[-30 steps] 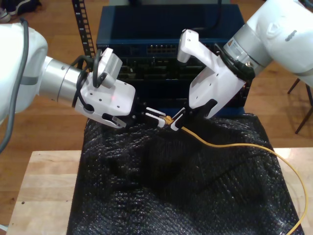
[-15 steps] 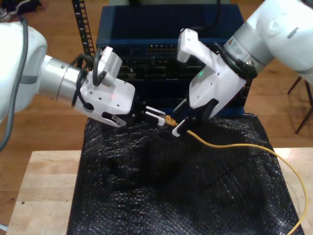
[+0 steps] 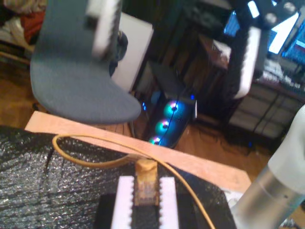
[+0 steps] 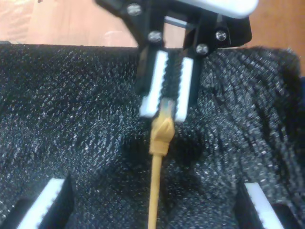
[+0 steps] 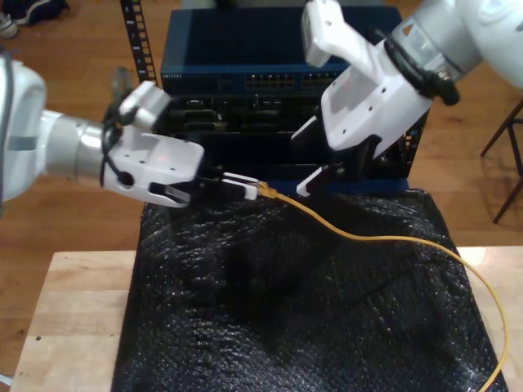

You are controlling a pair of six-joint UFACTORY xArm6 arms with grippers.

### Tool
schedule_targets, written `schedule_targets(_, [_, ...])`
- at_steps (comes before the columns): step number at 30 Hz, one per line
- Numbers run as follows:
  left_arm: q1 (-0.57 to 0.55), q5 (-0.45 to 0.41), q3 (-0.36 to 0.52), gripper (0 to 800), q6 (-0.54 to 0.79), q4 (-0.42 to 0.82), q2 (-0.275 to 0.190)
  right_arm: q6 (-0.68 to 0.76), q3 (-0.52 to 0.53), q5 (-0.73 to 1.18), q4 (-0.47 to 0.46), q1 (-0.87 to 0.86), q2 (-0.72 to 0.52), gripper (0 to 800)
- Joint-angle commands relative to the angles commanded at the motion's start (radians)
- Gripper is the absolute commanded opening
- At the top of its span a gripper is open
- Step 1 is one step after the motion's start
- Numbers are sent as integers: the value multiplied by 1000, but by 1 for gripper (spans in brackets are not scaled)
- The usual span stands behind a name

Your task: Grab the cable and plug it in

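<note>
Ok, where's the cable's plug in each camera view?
Exterior view: the plug, centre, at the tip of my first gripper, above the black mat.
First wrist view: plug clamped between that gripper's white pads.
Second wrist view: plug pinched by the gripper facing the camera.
Shared landmark: the black mat.

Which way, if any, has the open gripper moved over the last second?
Yes: my second gripper rose from the cable, off the black cushion, up before the blue rack.
</note>
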Motion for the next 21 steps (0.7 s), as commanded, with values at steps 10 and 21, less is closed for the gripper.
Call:
schedule_targets(10, [17,137,28,18,-15,-87,12,-181,109,-117,9,8,-129,777])
schedule_targets(21, [17,221,98,17,-98,-215,44,-284,258,-267,9,46,-305,776])
